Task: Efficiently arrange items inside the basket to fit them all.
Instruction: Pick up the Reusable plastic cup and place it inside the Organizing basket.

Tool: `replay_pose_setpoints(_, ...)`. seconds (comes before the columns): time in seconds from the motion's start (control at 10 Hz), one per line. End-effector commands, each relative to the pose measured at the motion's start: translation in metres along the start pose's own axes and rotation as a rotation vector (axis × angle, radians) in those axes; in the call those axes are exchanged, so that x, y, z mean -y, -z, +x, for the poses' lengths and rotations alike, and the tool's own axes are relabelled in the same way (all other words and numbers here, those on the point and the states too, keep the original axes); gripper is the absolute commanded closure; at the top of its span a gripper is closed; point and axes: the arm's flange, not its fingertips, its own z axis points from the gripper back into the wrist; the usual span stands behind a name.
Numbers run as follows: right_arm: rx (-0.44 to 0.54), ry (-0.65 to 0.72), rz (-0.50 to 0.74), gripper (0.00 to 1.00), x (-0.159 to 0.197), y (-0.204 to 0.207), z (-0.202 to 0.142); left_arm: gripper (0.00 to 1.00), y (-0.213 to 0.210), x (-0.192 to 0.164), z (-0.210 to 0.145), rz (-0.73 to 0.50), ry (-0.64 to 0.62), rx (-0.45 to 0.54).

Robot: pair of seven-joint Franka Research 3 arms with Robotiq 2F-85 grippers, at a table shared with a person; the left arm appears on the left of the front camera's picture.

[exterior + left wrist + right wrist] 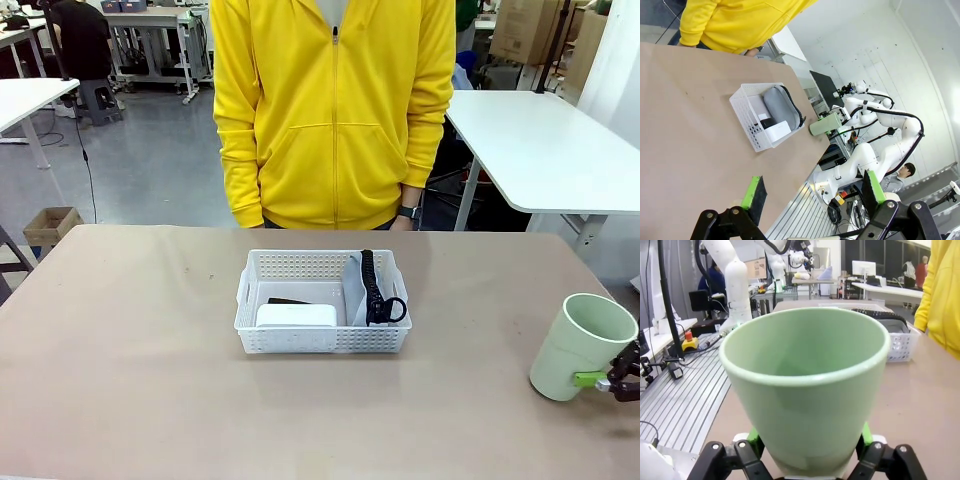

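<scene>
Nearest the robot's side, at the table's right edge, the right gripper [612, 381] is closed around the lower body of the pale green cup [580, 346], which tilts slightly. The right wrist view brings the cup [805, 385] up close, its open mouth facing the camera and a green pad [754, 439] pressed to each side of its base. The left gripper [812, 192] hangs over the bare table with its fingers spread wide and nothing between them.

Farther out, mid-table, sits the white basket [322, 337]. The front view shows the small white box [296, 316] at its near left, a dark object partly hidden behind that, and the pouch's black strap [374, 290] on the right. The left wrist view reveals the grey pouch [780, 106] lying along one side. Beyond the table stands a person in a yellow hoodie [335, 110].
</scene>
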Motion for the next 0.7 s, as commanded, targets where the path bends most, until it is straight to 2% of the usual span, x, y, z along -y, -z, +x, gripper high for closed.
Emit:
replay_pose_setpoints(0.0,0.065,0.021,0.013,1.00,-0.051,0.015,0.013,0.00,0.001,0.004,0.001,-0.016,0.000,0.013)
replay_pose_setpoints(0.1,0.078,0.040,0.013,0.71,-0.055,0.009,0.031,0.00,0.001,0.004,0.001,-0.016,0.000,0.013)
replay_pose_setpoints(0.2,0.047,0.061,0.010,1.00,-0.060,0.001,0.066,0.00,0.001,0.004,0.001,-0.016,0.000,0.013)
replay_pose_setpoints(0.4,-0.084,0.091,0.056,1.00,-0.058,0.001,0.126,0.00,0.001,0.004,0.001,-0.016,0.000,0.013)
replay_pose_setpoints(0.5,-0.154,0.051,0.047,0.72,-0.058,0.009,0.157,0.00,0.001,0.004,0.001,-0.016,0.000,0.013)
replay_pose_setpoints(0.6,-0.220,0.035,0.047,0.72,-0.058,0.023,0.189,0.00,0.001,0.004,0.001,-0.016,0.000,0.013)
